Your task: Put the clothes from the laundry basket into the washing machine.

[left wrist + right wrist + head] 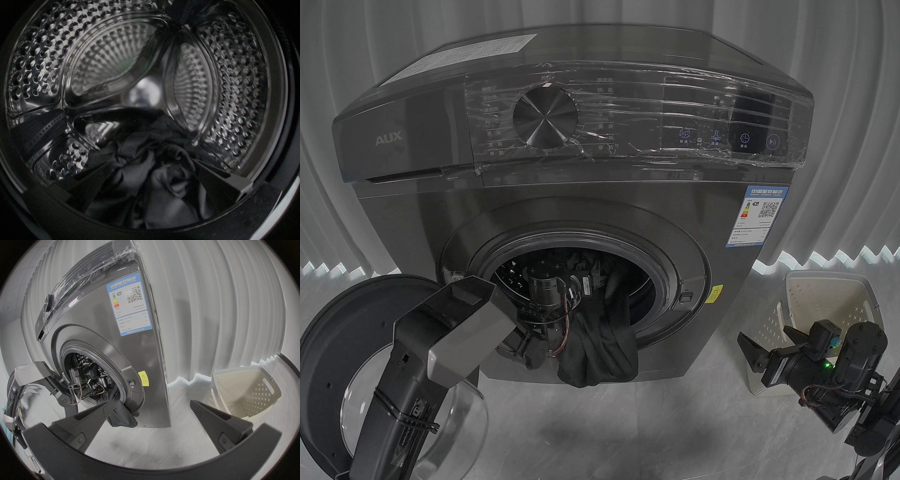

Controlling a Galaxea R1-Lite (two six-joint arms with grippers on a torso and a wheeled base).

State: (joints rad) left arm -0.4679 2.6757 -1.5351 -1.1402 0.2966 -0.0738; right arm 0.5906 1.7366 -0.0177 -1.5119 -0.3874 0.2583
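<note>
The grey washing machine (581,187) stands with its round door (344,337) swung open to the left. A dark garment (600,344) hangs out over the lower rim of the drum opening, and its drooping end (122,418) also shows from the side. More dark cloth (147,181) lies bunched on the drum floor. My left arm reaches into the opening, and my left gripper (150,162) stands open just above that cloth. My right gripper (764,334) hovers open and empty beside the white laundry basket (831,300), whose inside (247,390) looks bare.
The open door takes up the floor at the machine's lower left. Grey floor (650,425) stretches in front of the machine and across to the basket. A pleated white curtain (850,125) closes off the back.
</note>
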